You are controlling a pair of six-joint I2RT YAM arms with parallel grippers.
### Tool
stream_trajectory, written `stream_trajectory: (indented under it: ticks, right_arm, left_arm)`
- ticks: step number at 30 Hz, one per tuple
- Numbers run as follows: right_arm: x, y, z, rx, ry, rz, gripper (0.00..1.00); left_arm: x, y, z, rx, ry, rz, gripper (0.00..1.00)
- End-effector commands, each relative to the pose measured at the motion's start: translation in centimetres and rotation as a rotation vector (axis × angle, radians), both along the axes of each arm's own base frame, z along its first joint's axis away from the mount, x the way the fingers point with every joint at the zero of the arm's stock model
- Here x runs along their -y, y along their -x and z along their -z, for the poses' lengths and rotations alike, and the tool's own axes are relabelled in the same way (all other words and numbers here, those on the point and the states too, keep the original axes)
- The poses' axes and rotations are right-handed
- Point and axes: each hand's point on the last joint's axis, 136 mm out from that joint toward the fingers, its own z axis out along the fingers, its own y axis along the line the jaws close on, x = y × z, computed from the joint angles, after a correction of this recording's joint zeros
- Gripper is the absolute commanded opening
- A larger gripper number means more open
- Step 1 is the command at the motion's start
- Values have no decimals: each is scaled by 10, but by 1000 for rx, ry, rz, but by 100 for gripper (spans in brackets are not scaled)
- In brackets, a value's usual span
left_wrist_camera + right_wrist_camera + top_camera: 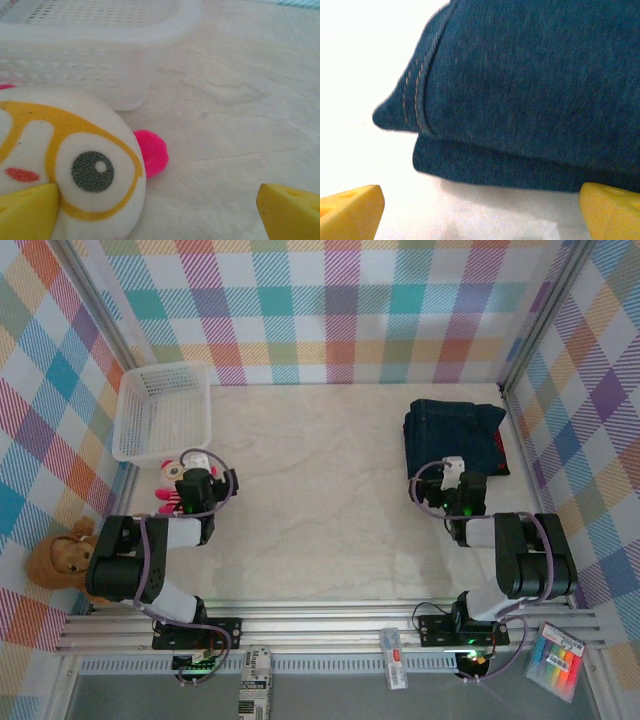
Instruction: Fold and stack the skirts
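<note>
Folded dark blue denim skirts [455, 433] lie stacked at the back right of the table, with a sliver of red cloth [501, 447] at the stack's right edge. In the right wrist view the denim stack [530, 90] lies just ahead, two folded layers showing. My right gripper [452, 470] [480, 217] hovers at the stack's near edge, open and holding nothing; its yellow fingertips [350, 210] stand wide apart. My left gripper [199, 460] [160, 220] is open and empty beside the plush toy, near the basket.
A white mesh basket [165, 410] [100, 50] stands at the back left. A pink and white plush toy [166, 487] [65, 165] lies right beside my left fingertips [27, 212]. A brown plush [62, 560] sits at the left edge. Checked walls enclose the table.
</note>
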Motion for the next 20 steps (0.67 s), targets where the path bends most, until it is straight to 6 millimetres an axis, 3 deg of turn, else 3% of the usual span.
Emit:
stream_trajectory:
  ticks: [1,20]
  right_arm:
    - [16,-22,-28,117,45,95,99]
    - [17,-22,-28,115,49,105,99]
  left_arm:
    - [9,-1,-3,43,-24,40,100]
    - [9,-2,-2,40,-23,40,100]
